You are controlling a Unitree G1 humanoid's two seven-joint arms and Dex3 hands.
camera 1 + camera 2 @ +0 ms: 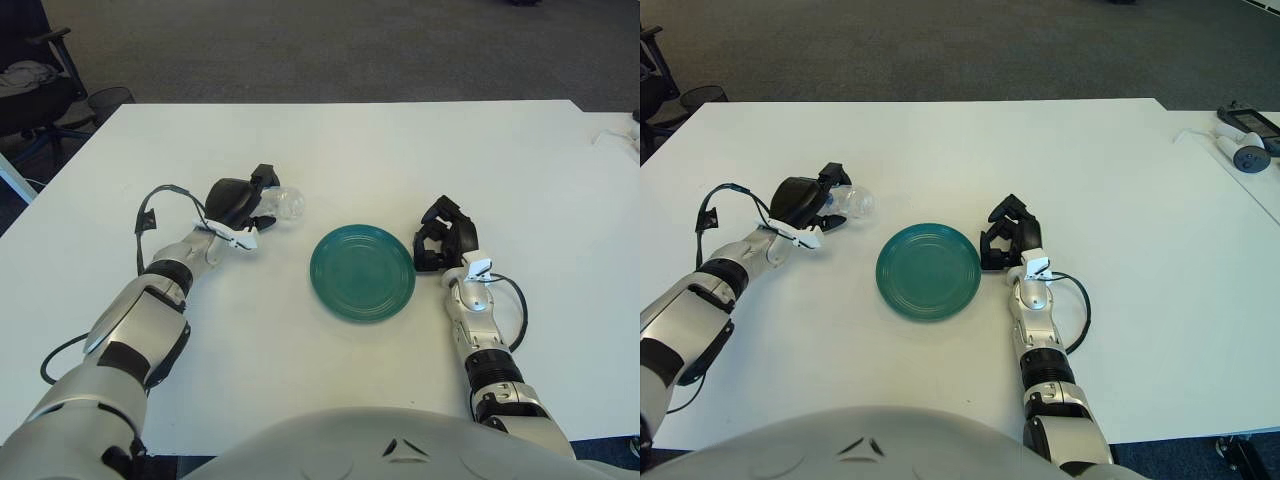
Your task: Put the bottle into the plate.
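Currently my left robot hand (240, 203) grips the bottle (284, 204); the plate (362, 272) lies to its right.

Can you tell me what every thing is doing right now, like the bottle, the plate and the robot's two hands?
Bottle: clear, lying on its side, held by the left hand, left of the plate.
Plate: green, empty, flat on the table.
Left hand: fingers closed around the bottle.
Right hand: fingers curled, holding nothing, just right of the plate.
Table: white, holding the plate.
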